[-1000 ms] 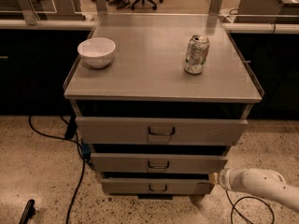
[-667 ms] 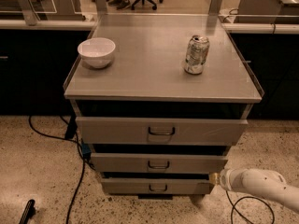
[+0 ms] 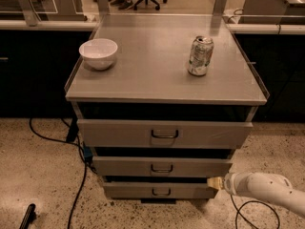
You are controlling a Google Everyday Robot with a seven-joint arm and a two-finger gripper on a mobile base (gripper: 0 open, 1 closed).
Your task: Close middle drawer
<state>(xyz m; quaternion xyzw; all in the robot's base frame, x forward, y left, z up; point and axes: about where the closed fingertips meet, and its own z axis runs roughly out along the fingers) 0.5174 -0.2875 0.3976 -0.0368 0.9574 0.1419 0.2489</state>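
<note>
The middle drawer [image 3: 162,166] is a low, wide grey front with a small dark loop handle [image 3: 162,168]. It stands slightly pulled out of the grey cabinet, between the taller top drawer [image 3: 164,133] and the narrower bottom drawer [image 3: 159,191]. My gripper [image 3: 214,182] comes in from the lower right on a white arm [image 3: 262,190]. Its yellowish tip is just below the right end of the middle drawer's front, beside the right end of the bottom drawer.
A white bowl [image 3: 98,53] and a drink can [image 3: 200,56] stand on the cabinet top [image 3: 152,75]. Black cables [image 3: 76,175] run on the speckled floor to the left, and another cable [image 3: 252,213] lies at the lower right. Dark counters flank the cabinet.
</note>
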